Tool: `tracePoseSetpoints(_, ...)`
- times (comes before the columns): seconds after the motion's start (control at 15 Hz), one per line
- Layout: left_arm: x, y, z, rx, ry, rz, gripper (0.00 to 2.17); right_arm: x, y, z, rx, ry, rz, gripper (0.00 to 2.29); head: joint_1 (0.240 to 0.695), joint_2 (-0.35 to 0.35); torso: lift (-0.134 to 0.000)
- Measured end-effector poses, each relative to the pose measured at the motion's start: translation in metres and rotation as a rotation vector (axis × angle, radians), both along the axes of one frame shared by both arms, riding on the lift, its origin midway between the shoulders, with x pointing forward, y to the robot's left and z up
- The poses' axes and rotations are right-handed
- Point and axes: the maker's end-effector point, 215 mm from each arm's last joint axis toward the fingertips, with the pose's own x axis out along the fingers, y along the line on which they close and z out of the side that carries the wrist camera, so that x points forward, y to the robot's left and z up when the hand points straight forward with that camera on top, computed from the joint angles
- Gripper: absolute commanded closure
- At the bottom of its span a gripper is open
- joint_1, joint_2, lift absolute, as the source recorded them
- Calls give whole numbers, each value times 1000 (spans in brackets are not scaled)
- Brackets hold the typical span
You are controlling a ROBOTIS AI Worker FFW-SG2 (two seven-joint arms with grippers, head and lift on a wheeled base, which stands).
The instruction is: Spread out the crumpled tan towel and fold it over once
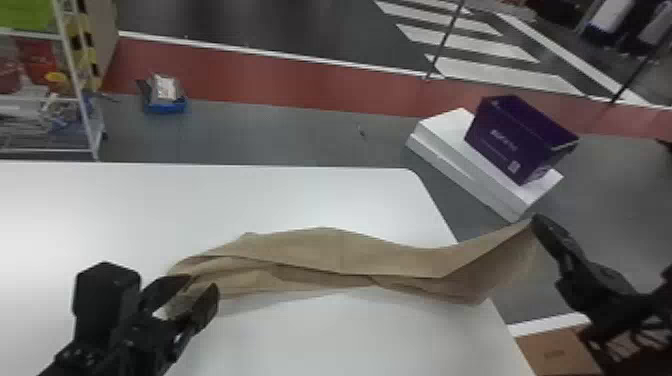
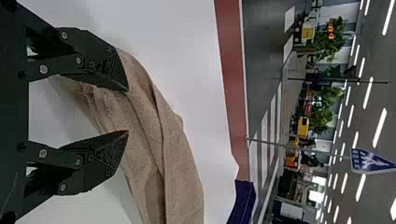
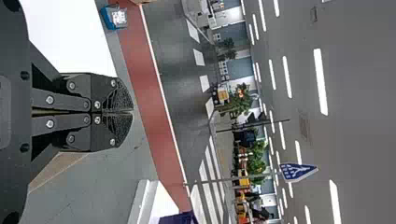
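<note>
The tan towel (image 1: 320, 255) lies in a long, rumpled band across the white table, its right end lifted past the table's right edge. At that raised corner my right gripper (image 1: 537, 222) is shut on the cloth; in the right wrist view the right gripper (image 3: 132, 111) has its fingertips together. Over the towel's left end is my left gripper (image 1: 192, 290), fingers parted around bunched cloth. In the left wrist view, the left gripper (image 2: 128, 110) stands open, with the towel (image 2: 154, 140) passing between and beyond its fingertips.
The white table (image 1: 300, 195) ends at a rounded far right corner. Beyond it, a purple box (image 1: 520, 140) rests on a white block (image 1: 450, 145) on the floor. A cardboard box (image 1: 555, 352) is at the lower right. A wire shelf (image 1: 77, 90) stands far left.
</note>
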Motion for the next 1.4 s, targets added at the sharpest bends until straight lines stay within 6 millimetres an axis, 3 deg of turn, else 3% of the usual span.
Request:
tracePoseSetpoints(0.2,7,-5,-11,36,4,-2,680,0,-1,-1,-1,-6,1,1774,695,-350,-124)
tracePoseSetpoints(0.47,12,10,-21,89,1,30,704,-1,-2,-1,-3,-10,3,1774,695,-350,-124)
tracePoseSetpoints(0.6,13,15,-25,112,-2,32,1264,0,-1,-1,-2,-14,5,1774,695,-350,-124)
tracePoseSetpoints(0.8,10,23,-32,143,1,28,1372,1,0,5,4,-29,8,1774,695,-350,-124)
tracePoseSetpoints(0.87,9,28,-33,145,3,33,1663,1,-1,9,2,-37,8,1774,695,-350,-124)
tracePoseSetpoints(0.93,8,31,-32,142,4,33,1787,1,-1,12,0,-43,7,1774,695,-350,-124)
tracePoseSetpoints(1.13,5,44,-23,124,-1,52,1791,-1,-1,20,5,-61,15,1774,695,-350,-124)
tracePoseSetpoints(1.4,5,69,5,104,-41,93,1791,-9,-10,26,13,-78,1,1774,695,-350,-124)
